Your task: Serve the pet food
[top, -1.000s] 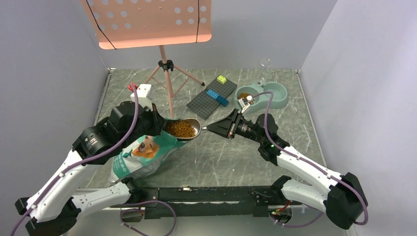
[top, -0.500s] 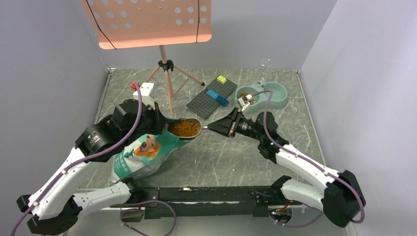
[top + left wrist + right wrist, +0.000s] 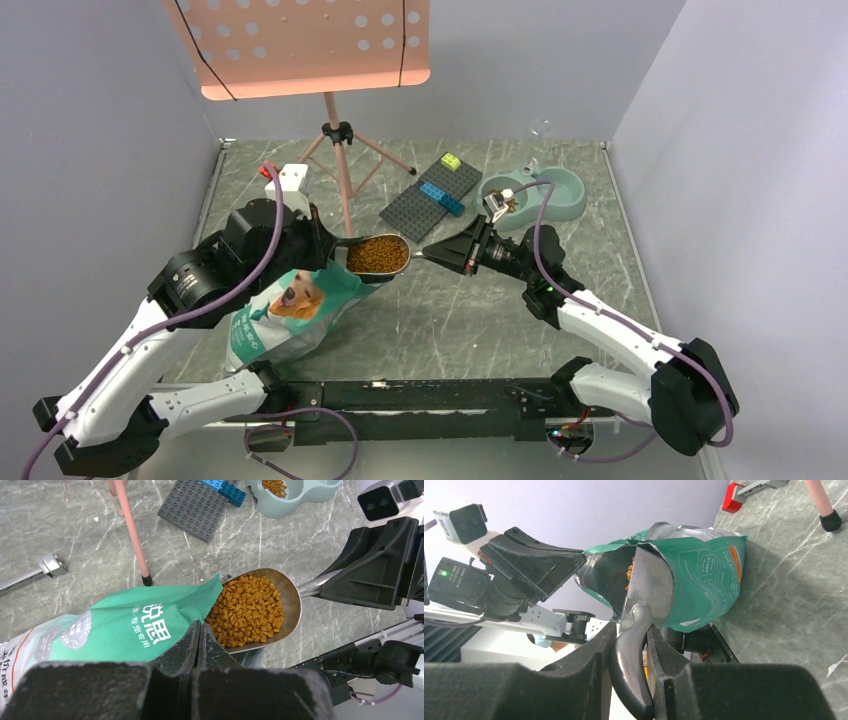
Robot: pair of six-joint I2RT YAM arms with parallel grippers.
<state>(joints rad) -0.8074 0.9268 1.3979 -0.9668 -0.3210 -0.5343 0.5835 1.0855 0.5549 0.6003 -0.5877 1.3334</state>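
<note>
Reporting from the left side across: my left pincer [image 3: 200, 630] is closed right down on the upper edge of the green bag [image 3: 125, 627], fingers pressed together with only the foil between them, holding the mouth up and open. The bag's base lies on the table [image 3: 450, 320] near my left arm.

At the bag mouth sits the metal scoop [image 3: 294, 605], bowl upward and roughly level. The pet food [image 3: 247, 610] fills it in a heaped brown load. From the left wrist view the bag's torn edge overlaps the scoop's left lip. The right wrist view shows that the two are touching.

Right of that, my right pincer [image 3: 630, 645] is clamped narrowly on the scoop's handle, one finger on each side and no gap showing.

Far right, well apart from the scoop, stands the double bowl [image 3: 572, 205]; its left compartment already holds a little kibble.

Assessment of the load: light, dry, loose pellets that will roll and spill at any tilt or jolt. They cannot sensibly be pinched direct. The only sound hold is the handle, as taken, carried level and tipped only over the compartment. The heap leaves little margin at the rim.
</note>
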